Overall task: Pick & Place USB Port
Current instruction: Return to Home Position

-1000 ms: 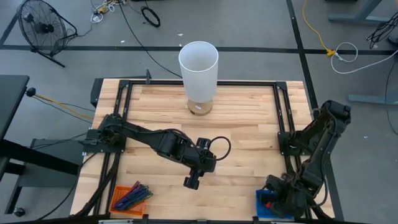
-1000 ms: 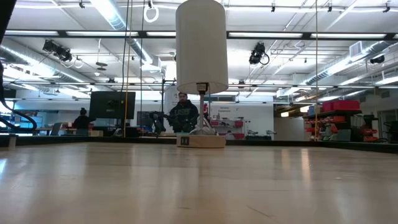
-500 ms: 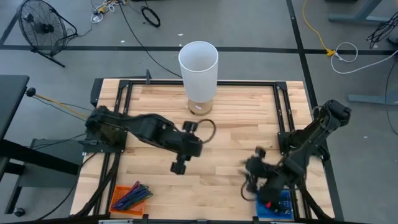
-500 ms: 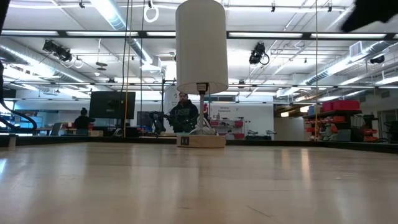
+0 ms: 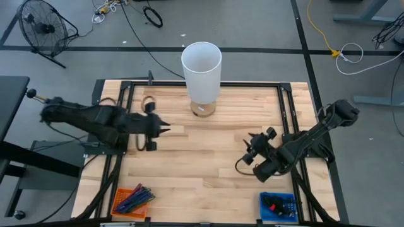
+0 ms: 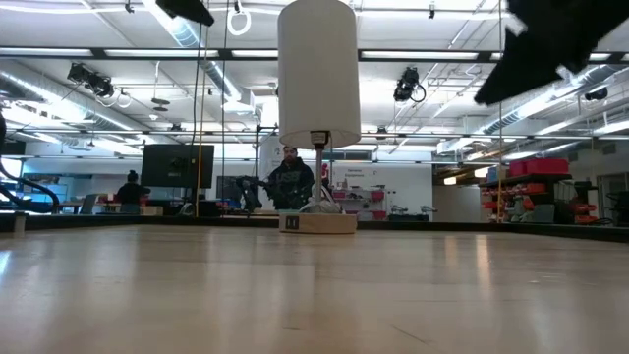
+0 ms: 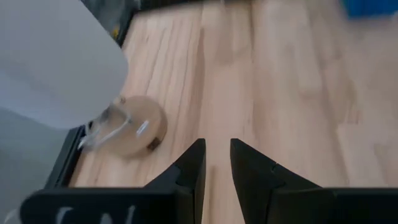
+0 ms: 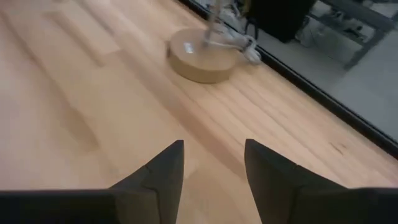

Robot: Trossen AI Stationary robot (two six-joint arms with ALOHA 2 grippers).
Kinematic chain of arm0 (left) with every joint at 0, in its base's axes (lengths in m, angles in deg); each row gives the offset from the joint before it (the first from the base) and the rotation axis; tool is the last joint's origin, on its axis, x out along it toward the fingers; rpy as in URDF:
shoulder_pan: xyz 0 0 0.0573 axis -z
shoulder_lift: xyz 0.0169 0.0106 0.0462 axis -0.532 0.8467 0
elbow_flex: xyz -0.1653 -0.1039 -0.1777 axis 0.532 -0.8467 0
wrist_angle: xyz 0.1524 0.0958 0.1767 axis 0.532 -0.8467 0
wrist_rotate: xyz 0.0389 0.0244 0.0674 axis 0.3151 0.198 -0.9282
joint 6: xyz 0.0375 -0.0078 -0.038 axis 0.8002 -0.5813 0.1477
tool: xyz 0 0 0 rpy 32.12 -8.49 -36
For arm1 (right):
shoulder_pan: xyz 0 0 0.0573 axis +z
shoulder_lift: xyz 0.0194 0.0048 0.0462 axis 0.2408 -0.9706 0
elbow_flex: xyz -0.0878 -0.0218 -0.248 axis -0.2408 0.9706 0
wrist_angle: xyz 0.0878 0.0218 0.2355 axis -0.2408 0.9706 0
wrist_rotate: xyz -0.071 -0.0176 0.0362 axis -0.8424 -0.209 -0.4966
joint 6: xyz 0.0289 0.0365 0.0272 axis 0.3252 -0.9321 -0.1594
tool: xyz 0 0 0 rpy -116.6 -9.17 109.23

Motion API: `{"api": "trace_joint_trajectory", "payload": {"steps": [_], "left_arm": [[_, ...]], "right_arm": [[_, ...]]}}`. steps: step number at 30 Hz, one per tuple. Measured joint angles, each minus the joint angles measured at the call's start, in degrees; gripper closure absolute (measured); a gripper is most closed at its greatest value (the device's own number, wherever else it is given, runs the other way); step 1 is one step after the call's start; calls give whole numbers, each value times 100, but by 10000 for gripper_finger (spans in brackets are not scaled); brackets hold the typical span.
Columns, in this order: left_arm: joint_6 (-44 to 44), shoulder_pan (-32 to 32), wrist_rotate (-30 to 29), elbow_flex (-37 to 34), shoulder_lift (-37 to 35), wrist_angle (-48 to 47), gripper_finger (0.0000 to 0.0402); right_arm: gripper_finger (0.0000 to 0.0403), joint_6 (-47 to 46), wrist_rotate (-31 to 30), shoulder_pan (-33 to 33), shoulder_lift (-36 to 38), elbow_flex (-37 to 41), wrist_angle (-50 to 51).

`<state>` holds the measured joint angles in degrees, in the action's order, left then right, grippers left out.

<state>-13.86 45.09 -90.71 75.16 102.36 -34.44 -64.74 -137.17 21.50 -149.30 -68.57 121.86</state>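
Homing step, seemingly — left gripper (image 7: 217, 147) at 9 o'clock, narrowly parted; right gripper (image 8: 214, 147) at 4, partly open; both empty. Next: retract each to rest.

a grey concrete floor (image 5: 265, 25) fills the top of the high view, crossed by a black tape line (image 5: 265, 50). a floor fan (image 5: 39, 26) stands at the upper left. a yellow cable (image 5: 315, 25) and a white coiled cable (image 5: 351, 53) lie at the upper right. in the low view, long strip lights (image 6: 169, 22) run under an open ceiling of pipes. a dark monitor (image 6: 177, 165) sits at middle left and red storage (image 6: 536, 167) at right. one person (image 6: 129, 189) is far left, another person (image 6: 288, 177) at centre.
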Motion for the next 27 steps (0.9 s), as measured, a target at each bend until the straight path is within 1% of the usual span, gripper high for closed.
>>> {"api": "trace_joint_trajectory", "payload": {"steps": [3, 4, 6, 8, 11, 12, 15, 16, 17, 19, 22, 24, 26, 27], "left_arm": [[296, -3, 66, -1196, -937, 1299, 323], [439, -15, -1, -1557, -1238, 1609, 323], [556, -102, -383, -2193, -1776, 2102, 323], [562, -194, -486, -2728, -2275, 2760, 323], [858, -302, -93, -3324, -2812, 3710, 323], [959, -336, -29, -3487, -2944, 3846, 323], [1083, -560, -184, -4013, -3180, 4370, 323], [1184, -663, -216, -4224, -3250, 4581, 323], [1265, -756, -189, -4426, -3290, 4829, 323], [1270, -970, 56, -4811, -3350, 5545, 323], [1134, -1282, 740, -5342, -3390, 6411, 323], [919, -1478, 1030, -5655, -3388, 6858, 323], [721, -1676, 1183, -5927, -3385, 7186, 323], [643, -1783, 1279, -6055, -3385, 7345, 323]], "right_arm": [[234, -17, -35, -152, 467, 669, -313], [234, -18, -73, -215, 694, 914, -565], [234, 77, -182, -312, 1238, 1443, -1072], [234, 719, -102, -410, 1769, 1915, -1874], [234, 2322, 360, -646, 2657, 2445, -3155], [234, 2818, 441, -772, 2933, 2589, -3596], [234, 4291, 674, -1170, 3728, 2991, -4765], [234, 4764, 847, -1343, 3960, 3093, -5171], [234, 5203, 1080, -1526, 4191, 3194, -5505], [234, 5874, 1730, -1880, 4578, 3371, -5955], [234, 6342, 2524, -2340, 4950, 3652, -6432], [234, 6366, 2661, -2646, 5089, 3859, -6489], [234, 6308, 2804, -2949, 5190, 4101, -6573], [234, 6286, 3061, -3107, 5261, 4252, -6722]]}}
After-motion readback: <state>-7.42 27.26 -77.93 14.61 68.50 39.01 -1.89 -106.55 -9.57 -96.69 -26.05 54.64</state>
